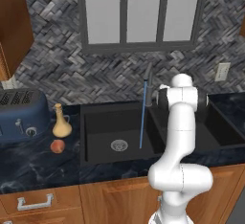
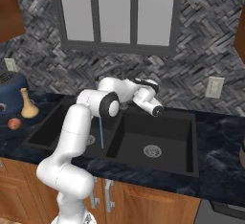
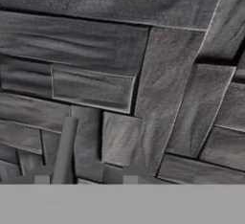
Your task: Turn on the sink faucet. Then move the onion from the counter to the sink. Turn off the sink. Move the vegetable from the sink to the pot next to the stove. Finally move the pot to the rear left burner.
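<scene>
Dim, even rendered light; soft, slightly blurry.

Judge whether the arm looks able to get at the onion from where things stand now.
Probably yes: the onion lies in the open on the counter left of the sink, beside a vase; the arm must swing left.

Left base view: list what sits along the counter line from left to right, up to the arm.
Toaster → vase and, just in front of it, the onion → sink drain → water stream under the sink faucet → robot arm.
</scene>
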You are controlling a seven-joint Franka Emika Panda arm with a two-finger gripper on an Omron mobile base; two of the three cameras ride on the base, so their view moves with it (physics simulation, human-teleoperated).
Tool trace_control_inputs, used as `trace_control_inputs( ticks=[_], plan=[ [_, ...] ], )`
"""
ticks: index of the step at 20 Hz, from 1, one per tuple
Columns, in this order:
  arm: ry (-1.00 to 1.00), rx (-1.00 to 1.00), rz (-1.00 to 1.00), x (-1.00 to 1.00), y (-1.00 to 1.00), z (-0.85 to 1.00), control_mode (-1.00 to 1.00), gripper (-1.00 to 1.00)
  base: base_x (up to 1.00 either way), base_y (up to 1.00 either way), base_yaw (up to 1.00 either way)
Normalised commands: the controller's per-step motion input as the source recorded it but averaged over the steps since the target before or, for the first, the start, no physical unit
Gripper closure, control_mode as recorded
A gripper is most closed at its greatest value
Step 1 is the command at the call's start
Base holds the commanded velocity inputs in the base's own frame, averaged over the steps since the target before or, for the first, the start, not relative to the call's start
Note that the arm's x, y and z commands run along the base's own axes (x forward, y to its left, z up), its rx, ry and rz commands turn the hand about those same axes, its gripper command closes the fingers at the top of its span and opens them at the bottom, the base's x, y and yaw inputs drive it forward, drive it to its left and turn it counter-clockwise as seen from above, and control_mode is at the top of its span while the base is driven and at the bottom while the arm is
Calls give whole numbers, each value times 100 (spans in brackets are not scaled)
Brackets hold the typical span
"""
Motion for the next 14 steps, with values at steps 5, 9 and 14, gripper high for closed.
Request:
trace_control_inputs(
  ticks=[5, 9, 14],
  plan=[
    [1, 7, -2, -10, -31, 7, -100, -100, 0, 0, 0],
    [0, 0, -4, -38, -23, 45, -100, -100, 0, 0, 0],
    [0, 0, -4, -53, -24, 54, -100, -100, 0, 0, 0]
  ],
)
